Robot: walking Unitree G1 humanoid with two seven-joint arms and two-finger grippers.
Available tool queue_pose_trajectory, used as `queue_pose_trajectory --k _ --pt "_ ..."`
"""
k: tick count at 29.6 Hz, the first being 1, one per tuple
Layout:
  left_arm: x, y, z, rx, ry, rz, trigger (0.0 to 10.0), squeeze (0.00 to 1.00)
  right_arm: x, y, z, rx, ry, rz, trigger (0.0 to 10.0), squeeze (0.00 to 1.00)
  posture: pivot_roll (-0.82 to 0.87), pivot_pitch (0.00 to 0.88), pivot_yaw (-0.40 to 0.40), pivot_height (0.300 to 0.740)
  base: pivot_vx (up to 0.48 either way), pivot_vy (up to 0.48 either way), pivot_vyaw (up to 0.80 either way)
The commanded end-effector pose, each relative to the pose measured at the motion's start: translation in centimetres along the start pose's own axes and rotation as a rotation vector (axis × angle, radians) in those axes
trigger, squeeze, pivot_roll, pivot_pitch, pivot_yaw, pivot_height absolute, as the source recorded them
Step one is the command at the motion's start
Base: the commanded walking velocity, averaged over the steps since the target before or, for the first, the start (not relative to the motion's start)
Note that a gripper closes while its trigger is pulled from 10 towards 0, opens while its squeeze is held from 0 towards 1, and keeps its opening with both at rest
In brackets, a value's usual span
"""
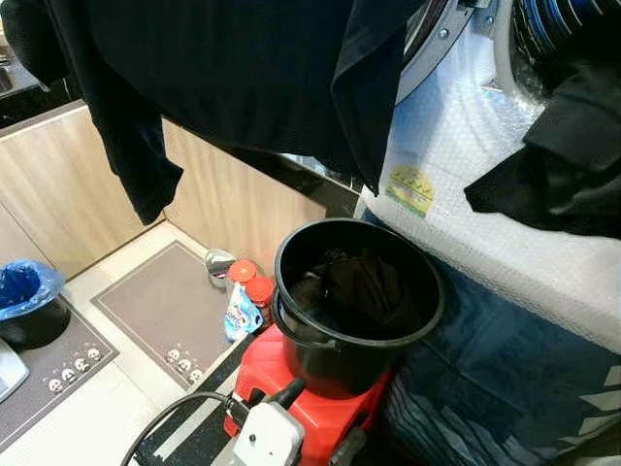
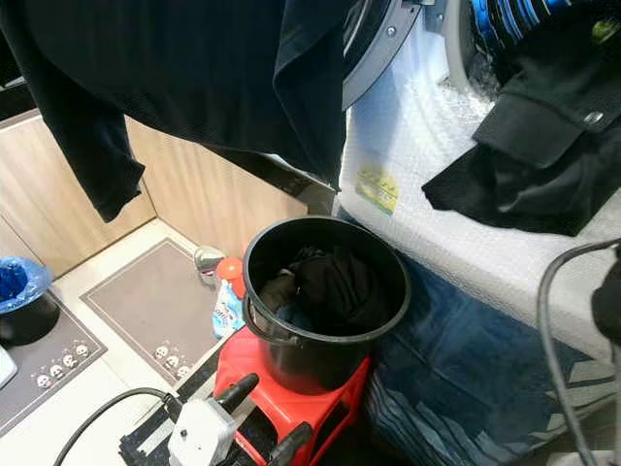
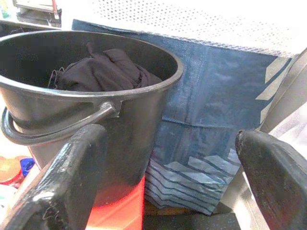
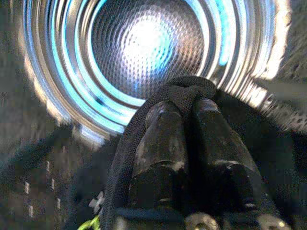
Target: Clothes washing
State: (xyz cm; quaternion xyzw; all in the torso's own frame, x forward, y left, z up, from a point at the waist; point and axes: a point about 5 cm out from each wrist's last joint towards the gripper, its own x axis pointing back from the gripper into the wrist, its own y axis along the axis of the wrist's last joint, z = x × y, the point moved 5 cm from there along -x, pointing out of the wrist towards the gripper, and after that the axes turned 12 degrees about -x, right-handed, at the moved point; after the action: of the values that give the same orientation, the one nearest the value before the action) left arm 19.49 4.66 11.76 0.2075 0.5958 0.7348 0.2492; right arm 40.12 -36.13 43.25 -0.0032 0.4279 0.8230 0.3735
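Tiled floor (image 1: 116, 408) carries a red stool with the bucket (image 1: 357, 296) of dark clothes. Right hand (image 4: 189, 112) pinches limp, light black fabric (image 4: 187, 91) at the drum (image 4: 148, 43); left hand (image 3: 170, 167) is spread wide. Grip bunched folds.

A round black plastic bucket (image 1: 357, 296) with a wire-like black handle is standing upright on a red plastic stool (image 1: 315, 403), and dark crumpled clothes (image 2: 325, 282) are lying heaped inside it. A large black knit garment (image 1: 233, 78) is hanging across the top of the head views, one sleeve dangling toward the wooden cabinets. Another black garment (image 2: 529, 155) is spilling out of the white washing machine's (image 1: 485, 209) open mouth, draping over its bubble-wrapped front. The shiny perforated steel drum (image 4: 153, 48) is glowing blue inside.
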Motion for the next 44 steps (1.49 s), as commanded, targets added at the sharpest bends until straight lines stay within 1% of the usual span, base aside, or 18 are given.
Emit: queue_pose_trajectory --k 1,3,5,13,15,17,18,19,20,25,29,33,38,41,44 --pt "0.1 0.2 -0.4 -0.005 -0.009 0.007 10.0 0.00 -0.1 0.0 -0.3 0.045 -0.001 0.009 10.0 0.00 0.00 0.211 -0.065 0.740 0.000 0.000 0.00" --pt "0.1 0.2 -0.3 -0.005 -0.008 0.007 10.0 0.00 0.0 -0.5 -0.4 0.053 0.000 0.031 10.0 0.00 0.00 0.210 -0.066 0.740 0.000 0.000 0.00" --pt "0.1 0.2 -0.2 -0.005 -0.007 0.007 10.0 0.00 0.0 -0.5 -0.4 0.077 0.005 0.032 10.0 0.00 0.00 0.209 -0.065 0.740 0.000 0.000 0.00" --pt "0.0 0.2 -0.1 -0.008 -0.011 0.006 10.0 0.00 -0.1 -0.4 -0.3 0.076 0.012 0.041 10.0 0.00 -0.01 0.208 -0.062 0.740 0.000 0.000 0.00" --pt "0.0 0.2 -0.1 -0.009 -0.011 0.007 10.0 0.00 0.0 -1.3 -0.2 0.105 0.029 0.081 10.0 0.00 -0.01 0.206 -0.060 0.740 0.000 0.000 0.00" --pt "-0.1 0.2 -0.1 -0.009 -0.012 0.007 10.0 0.00 0.1 -1.6 -0.4 0.118 0.029 0.092 10.0 0.00 0.00 0.205 -0.059 0.740 0.000 0.000 0.00" --pt "-0.1 0.2 -0.2 -0.009 -0.013 0.007 10.0 0.00 0.1 -1.7 -0.5 0.137 0.029 0.095 10.0 0.89 0.00 0.204 -0.058 0.740 0.000 0.000 0.00" --pt "-0.1 0.2 -0.2 -0.009 -0.013 0.007 10.0 0.00 0.1 -1.7 -0.5 0.137 0.029 0.095 10.0 0.89 0.00 0.204 -0.058 0.740 0.000 0.000 0.00" --pt "-0.1 0.2 -0.2 -0.010 -0.014 0.007 10.0 0.00 0.1 -1.7 -0.7 0.149 0.027 0.096 10.0 1.00 0.00 0.204 -0.057 0.740 0.000 0.000 0.00" --pt "-0.1 0.2 -0.1 -0.012 -0.012 0.008 10.0 0.00 0.0 -1.6 -1.0 0.171 0.026 0.089 10.0 1.00 -0.01 0.201 -0.056 0.740 0.000 0.000 0.00" --pt "-0.2 0.2 -0.1 -0.010 -0.016 0.004 10.0 0.00 -0.1 -1.1 -0.7 0.177 0.044 0.083 10.0 1.00 -0.01 0.198 -0.055 0.740 0.000 0.000 0.00" --pt "-0.4 0.2 -0.2 -0.009 -0.020 0.001 10.0 0.00 -0.2 0.0 -0.4 0.192 0.061 0.060 10.0 1.00 -0.02 0.195 -0.056 0.740 0.000 0.000 0.00" --pt "-0.5 0.2 -0.1 -0.010 -0.024 -0.003 10.0 0.00 -0.3 0.7 0.1 0.203 0.114 0.056 10.0 1.00 -0.02 0.188 -0.055 0.740 0.000 0.000 0.00" --pt "-0.6 0.2 -0.1 -0.011 -0.025 -0.004 10.0 0.00 -0.3 0.7 0.3 0.215 0.137 0.064 10.0 1.00 -0.03 0.184 -0.053 0.740 0.000 0.000 0.00" --pt "-0.8 0.2 0.0 -0.018 -0.033 -0.011 10.0 0.00 -0.1 -0.3 0.8 0.257 0.182 0.101 10.0 1.00 -0.03 0.178 -0.052 0.740 0.000 0.000 0.00"
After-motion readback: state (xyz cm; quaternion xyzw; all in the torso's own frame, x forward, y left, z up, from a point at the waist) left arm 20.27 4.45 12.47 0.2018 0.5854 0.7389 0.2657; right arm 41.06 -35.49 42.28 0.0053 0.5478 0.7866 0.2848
